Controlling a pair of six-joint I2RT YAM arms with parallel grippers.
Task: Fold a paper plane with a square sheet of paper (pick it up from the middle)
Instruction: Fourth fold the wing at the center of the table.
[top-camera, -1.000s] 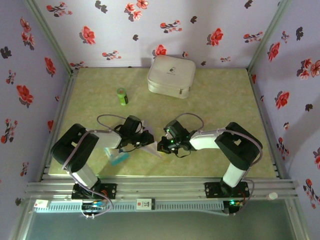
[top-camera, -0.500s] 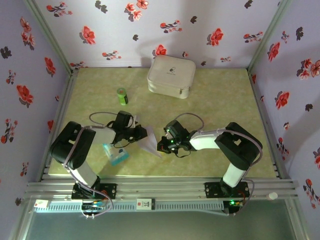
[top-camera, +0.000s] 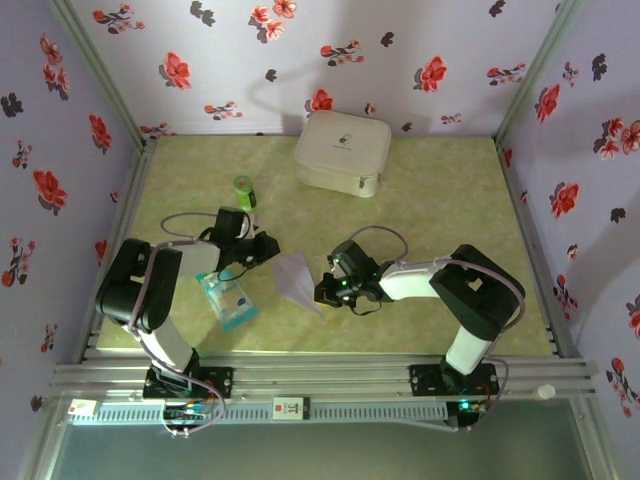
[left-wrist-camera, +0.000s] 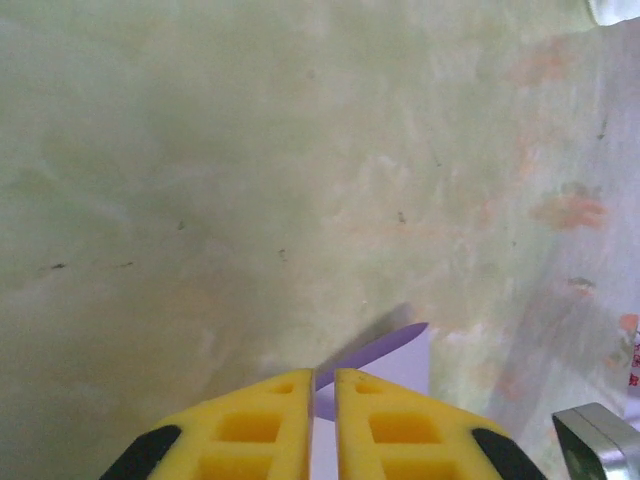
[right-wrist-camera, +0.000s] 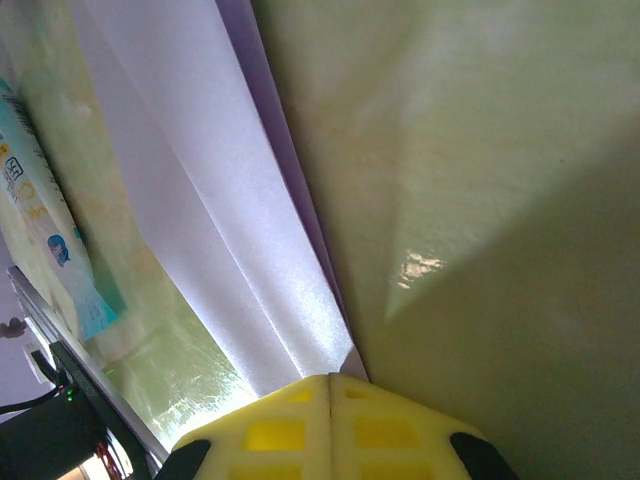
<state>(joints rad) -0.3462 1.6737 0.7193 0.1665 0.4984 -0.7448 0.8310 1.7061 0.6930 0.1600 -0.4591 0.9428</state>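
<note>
Swung back leftward, my left claw (top-camera: 268, 247) sits almost pressed together by the paper's (top-camera: 295, 278) far-left corner, nipping it or not I cannot tell, while my right claw (top-camera: 326, 294) pinches its near tip, long axis between them on the worktop (top-camera: 440, 200).

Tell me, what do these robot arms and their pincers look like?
Both the left arm and right arm have bulky black joints linked by white tubes, with thin grey cables looping alongside. A small green light glows near the right wrist. The left gripper and right gripper each end in two yellow fingers with square hollows.
</note>
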